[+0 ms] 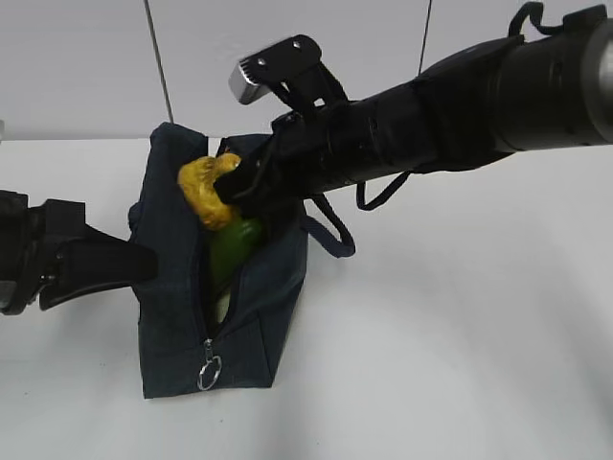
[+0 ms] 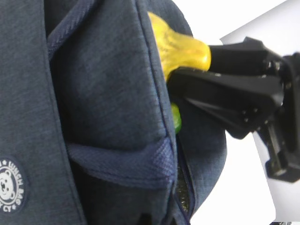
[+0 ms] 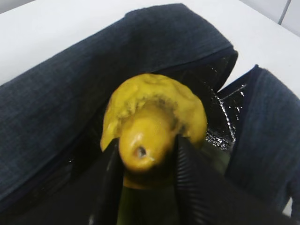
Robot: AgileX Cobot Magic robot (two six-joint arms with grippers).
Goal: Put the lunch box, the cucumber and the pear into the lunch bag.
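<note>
Right gripper [image 3: 145, 173] clamped on pear [image 3: 154, 122], fingers [image 3: 108, 183] either side of its narrow end, above open lunch bag [image 1: 172, 287]; looks soft, bruisable, so grip lightly; cucumber [image 1: 230, 251] beneath; left gripper [image 1: 96, 264] shut against bag's side.

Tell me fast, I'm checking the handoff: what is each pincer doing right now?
Left pincer: shut, pressed against the side of the lunch bag; whether it pinches fabric cannot be told.
Right pincer: closed on the pear, over the bag's opening.
</note>
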